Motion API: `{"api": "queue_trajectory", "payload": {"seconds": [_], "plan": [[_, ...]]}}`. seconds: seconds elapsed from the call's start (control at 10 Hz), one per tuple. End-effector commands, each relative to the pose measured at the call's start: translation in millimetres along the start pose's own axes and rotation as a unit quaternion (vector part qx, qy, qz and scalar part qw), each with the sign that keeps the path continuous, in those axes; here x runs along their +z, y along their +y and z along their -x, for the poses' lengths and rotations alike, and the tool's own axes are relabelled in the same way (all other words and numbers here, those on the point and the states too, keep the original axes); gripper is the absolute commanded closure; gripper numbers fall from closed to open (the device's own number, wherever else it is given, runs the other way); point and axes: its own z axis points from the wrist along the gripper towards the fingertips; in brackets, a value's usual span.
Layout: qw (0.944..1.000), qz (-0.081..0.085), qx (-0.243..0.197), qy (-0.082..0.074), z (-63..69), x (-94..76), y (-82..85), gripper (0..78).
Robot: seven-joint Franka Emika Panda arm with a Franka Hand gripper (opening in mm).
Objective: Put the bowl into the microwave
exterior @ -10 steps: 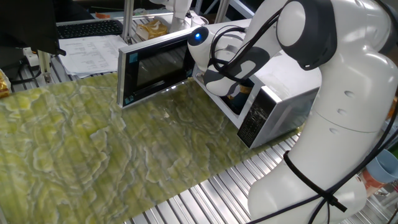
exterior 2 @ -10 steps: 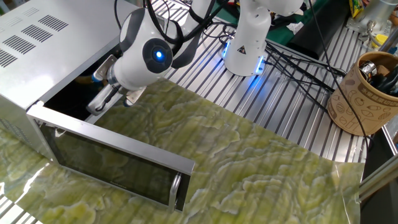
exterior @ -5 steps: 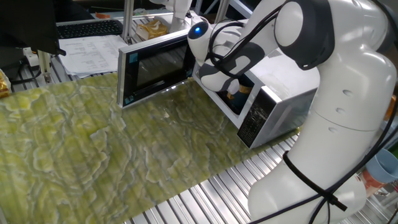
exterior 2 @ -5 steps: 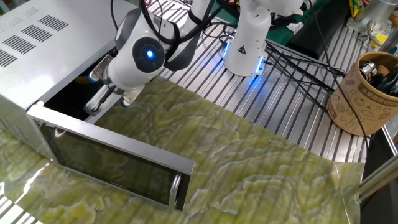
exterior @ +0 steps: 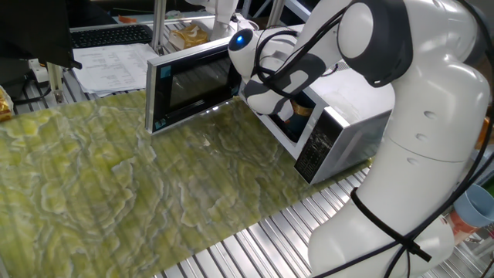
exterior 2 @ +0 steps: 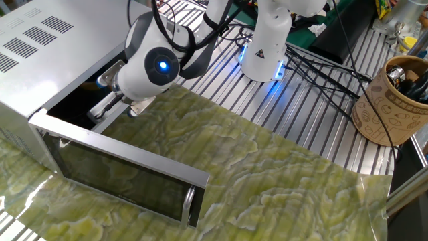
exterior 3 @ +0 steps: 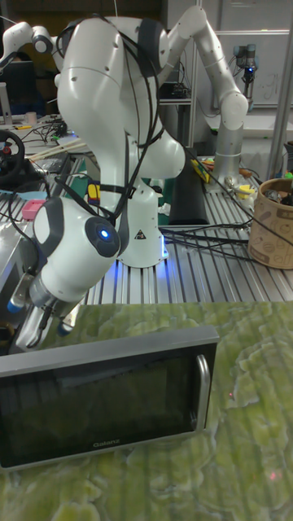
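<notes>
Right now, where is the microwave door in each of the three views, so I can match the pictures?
One fixed view: microwave door upper centre-left, swung open.
The other fixed view: lower left, glass toward the camera.
Tall fixed view: across the bottom.
Shared landmark: the blue light on the arm.

The microwave (exterior 2: pixel 40 63) stands on the tabletop (exterior 2: pixel 321 100) with its door (exterior 2: pixel 124 171) swung wide open over a mat (exterior 2: pixel 281 194) spread in front of it. The gripper (exterior 2: pixel 110 110) sits at the mouth of the oven cavity, just behind the open door, with the bowl (exterior: pixel 297 110) partly visible inside the opening beside the arm's wrist. Across the tabletop, well apart from the microwave, a basket (exterior 2: pixel 391 100) stands at the far edge, and cables (exterior 2: pixel 321 63) run between it and the arm's base (exterior 2: pixel 265 50).
</notes>
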Motion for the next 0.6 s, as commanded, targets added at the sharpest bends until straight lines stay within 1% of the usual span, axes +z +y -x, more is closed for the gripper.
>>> {"api": "queue_trajectory", "payload": {"seconds": [0.1,0.3,0.5,0.6], "plan": [[0.9998,0.002,0.021,0.0,-10.3,-7.5,-12.7,76.4],[0.9995,-0.01,0.025,-0.017,-14.5,-5.7,-19.0,76.4],[0.9996,-0.012,0.024,-0.013,-14.8,-10.4,-18.7,76.4],[0.9997,-0.014,0.021,-0.003,-15.3,-15.5,-18.8,76.4]]}}
